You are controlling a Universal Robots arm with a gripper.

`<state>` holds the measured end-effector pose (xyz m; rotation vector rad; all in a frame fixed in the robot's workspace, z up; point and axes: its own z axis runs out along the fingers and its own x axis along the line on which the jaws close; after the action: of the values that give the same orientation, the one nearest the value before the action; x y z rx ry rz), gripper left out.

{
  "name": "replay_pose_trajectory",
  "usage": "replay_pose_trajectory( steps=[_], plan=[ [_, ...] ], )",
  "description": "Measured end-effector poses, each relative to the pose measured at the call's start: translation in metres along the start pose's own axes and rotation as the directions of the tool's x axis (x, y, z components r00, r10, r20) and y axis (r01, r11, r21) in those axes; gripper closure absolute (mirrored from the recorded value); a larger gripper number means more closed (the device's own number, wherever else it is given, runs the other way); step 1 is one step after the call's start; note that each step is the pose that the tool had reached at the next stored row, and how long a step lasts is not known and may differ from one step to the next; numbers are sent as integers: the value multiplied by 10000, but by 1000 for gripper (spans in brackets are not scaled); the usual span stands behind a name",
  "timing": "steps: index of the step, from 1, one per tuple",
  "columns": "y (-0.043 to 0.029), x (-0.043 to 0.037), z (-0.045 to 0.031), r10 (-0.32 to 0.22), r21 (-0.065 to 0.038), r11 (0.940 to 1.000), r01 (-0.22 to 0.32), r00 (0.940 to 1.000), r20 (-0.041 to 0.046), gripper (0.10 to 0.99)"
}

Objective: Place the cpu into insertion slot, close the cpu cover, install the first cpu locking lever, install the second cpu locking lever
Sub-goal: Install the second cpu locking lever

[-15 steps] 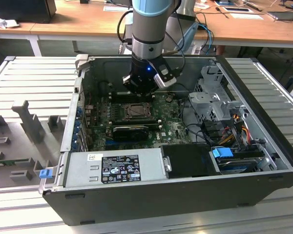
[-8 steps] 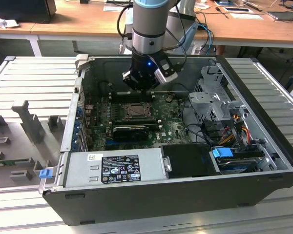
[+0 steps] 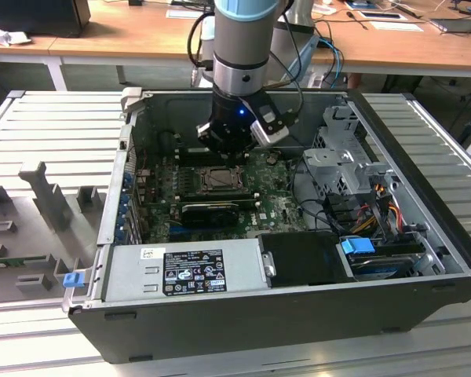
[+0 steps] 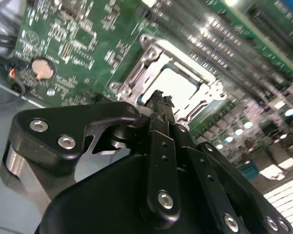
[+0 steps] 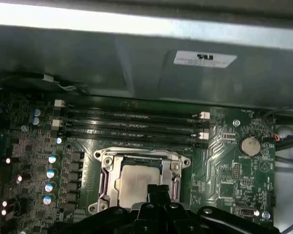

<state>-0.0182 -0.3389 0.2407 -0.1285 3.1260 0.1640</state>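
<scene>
Robotics lab or electronics workshop: opened desktop computer case [image 3: 298, 314] lies on a ribbed metal bench [image 3: 55, 126], grey fixture blocks [image 3: 51, 196] beside it, cluttered wooden desks [image 3: 141, 31] behind.

Open black computer case [image 3: 298, 314] on grey slatted table [image 3: 55, 126]; grey power supply [image 3: 180, 271] along its near wall

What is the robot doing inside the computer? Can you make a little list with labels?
place: open computer case, green circuit board inside
cpu: lying in the insertion slot
cpu cover: down around the cpu
gripper: shut, tips just above the socket's edge
holding: nothing seen
nearby: memory slots, round silver battery
</scene>
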Motion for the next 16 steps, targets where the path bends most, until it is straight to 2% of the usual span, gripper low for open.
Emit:
replay_pose_trajectory(
  steps=[4,10,13,16],
  plan=[
    [-154,12,-7,10,-8,10000,-10,10000,-97,980],
    [-351,29,-2,12,-24,10000,-13,9999,-122,980],
    [-381,73,-1,12,-40,10000,-12,9999,-119,980],
    [-372,221,0,10,-83,10000,-11,9999,-116,980]
  ],
)
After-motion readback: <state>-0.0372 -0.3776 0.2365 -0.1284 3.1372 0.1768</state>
